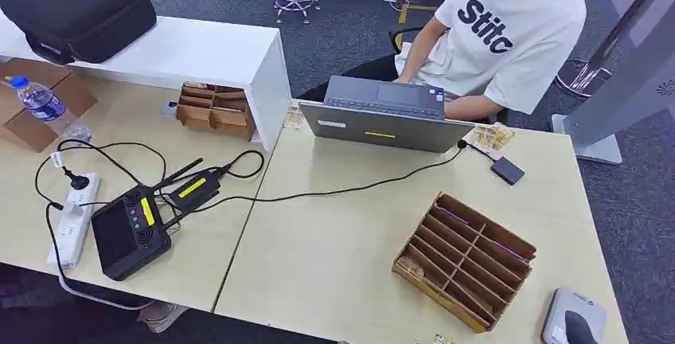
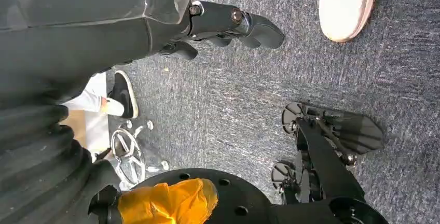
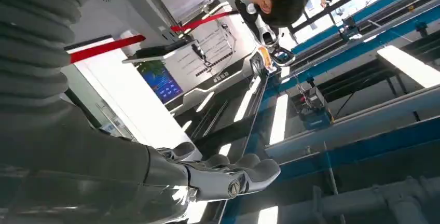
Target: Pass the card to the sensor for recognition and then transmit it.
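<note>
Left hand (image 2: 228, 24) hangs empty, fingers apart; right hand (image 3: 228, 175) likewise empty, fingers extended.

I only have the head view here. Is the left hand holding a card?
Observer: No. Its wrist view shows the left hand holding nothing, above grey carpet.
Operator: And the right one?
Observer: The right hand holds nothing either, its fingers stretched out.
Operator: What's behind it?
Observer: Ceiling lights and blue beams, so that camera looks upward.
</note>
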Robot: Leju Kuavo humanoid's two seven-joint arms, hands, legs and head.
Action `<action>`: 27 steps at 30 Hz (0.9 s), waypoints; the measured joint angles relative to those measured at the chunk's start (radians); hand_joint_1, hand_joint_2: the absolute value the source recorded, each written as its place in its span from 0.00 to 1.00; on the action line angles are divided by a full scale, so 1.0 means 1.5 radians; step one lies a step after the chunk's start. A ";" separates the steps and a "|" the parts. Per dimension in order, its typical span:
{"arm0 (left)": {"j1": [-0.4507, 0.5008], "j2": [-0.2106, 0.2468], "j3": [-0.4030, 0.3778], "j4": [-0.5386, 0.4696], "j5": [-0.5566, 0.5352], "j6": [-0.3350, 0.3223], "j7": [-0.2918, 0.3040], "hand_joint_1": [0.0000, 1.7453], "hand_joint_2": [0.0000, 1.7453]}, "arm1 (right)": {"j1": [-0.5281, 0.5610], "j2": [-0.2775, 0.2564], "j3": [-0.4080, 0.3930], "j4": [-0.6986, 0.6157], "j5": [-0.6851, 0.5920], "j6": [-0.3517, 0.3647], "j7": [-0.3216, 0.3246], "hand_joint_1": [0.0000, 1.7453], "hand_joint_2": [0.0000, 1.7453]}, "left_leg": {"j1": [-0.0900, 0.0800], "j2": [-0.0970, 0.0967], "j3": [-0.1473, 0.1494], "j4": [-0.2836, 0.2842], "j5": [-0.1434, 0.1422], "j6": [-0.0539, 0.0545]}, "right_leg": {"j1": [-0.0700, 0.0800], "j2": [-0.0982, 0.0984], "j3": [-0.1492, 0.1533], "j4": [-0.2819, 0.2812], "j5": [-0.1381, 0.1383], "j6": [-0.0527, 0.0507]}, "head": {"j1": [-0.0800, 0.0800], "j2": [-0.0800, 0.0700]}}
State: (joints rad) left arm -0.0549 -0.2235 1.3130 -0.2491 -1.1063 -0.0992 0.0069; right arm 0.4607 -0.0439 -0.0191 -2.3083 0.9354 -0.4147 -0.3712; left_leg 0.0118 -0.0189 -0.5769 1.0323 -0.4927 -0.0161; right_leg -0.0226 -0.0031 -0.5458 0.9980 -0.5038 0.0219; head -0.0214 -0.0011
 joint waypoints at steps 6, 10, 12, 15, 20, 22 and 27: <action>0.000 0.000 0.000 0.000 0.000 0.000 0.000 0.00 1.00 | 0.000 0.000 0.000 0.000 0.000 0.000 0.000 0.00 1.00 | 0.000 0.000 0.000 0.000 0.000 0.000 | 0.000 0.000 0.000 0.000 0.000 0.000 | 0.000 0.000; 0.000 0.000 0.000 0.000 0.000 0.000 0.000 0.00 1.00 | 0.000 0.000 0.000 0.000 0.000 0.000 0.000 0.00 1.00 | 0.000 0.000 0.000 0.000 0.000 0.000 | 0.000 0.000 0.000 0.000 0.000 0.000 | 0.000 0.000; 0.000 0.000 0.000 0.000 0.000 0.000 0.000 0.00 1.00 | 0.000 0.000 0.000 0.000 0.000 0.000 0.000 0.00 1.00 | 0.000 0.000 0.000 0.000 0.000 0.000 | 0.000 0.000 0.000 0.000 0.000 0.000 | 0.000 0.000; 0.000 0.000 0.000 0.000 0.000 0.000 0.000 0.00 1.00 | 0.000 0.000 0.000 0.000 0.000 0.000 0.000 0.00 1.00 | 0.000 0.000 0.000 0.000 0.000 0.000 | 0.000 0.000 0.000 0.000 0.000 0.000 | 0.000 0.000; 0.000 0.000 0.000 0.000 0.000 0.000 0.000 0.00 1.00 | 0.000 0.000 0.000 0.000 0.000 0.000 0.000 0.00 1.00 | 0.000 0.000 0.000 0.000 0.000 0.000 | 0.000 0.000 0.000 0.000 0.000 0.000 | 0.000 0.000; 0.000 0.000 0.000 0.000 0.000 0.000 0.000 0.00 1.00 | 0.000 0.000 0.000 0.000 0.000 0.000 0.000 0.00 1.00 | 0.000 0.000 0.000 0.000 0.000 0.000 | 0.000 0.000 0.000 0.000 0.000 0.000 | 0.000 0.000; 0.000 0.000 0.000 0.000 0.000 0.000 0.000 0.00 1.00 | 0.000 0.000 0.000 0.000 0.000 0.000 0.000 0.00 1.00 | 0.000 0.000 0.000 0.000 0.000 0.000 | 0.000 0.000 0.000 0.000 0.000 0.000 | 0.000 0.000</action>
State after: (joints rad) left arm -0.0550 -0.2235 1.3127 -0.2491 -1.1063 -0.0992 0.0072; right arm 0.4607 -0.0439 -0.0191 -2.3083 0.9354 -0.4147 -0.3712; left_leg 0.0118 -0.0189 -0.5769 1.0323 -0.4928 -0.0161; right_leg -0.0226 -0.0031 -0.5458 0.9980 -0.5038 0.0219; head -0.0214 -0.0011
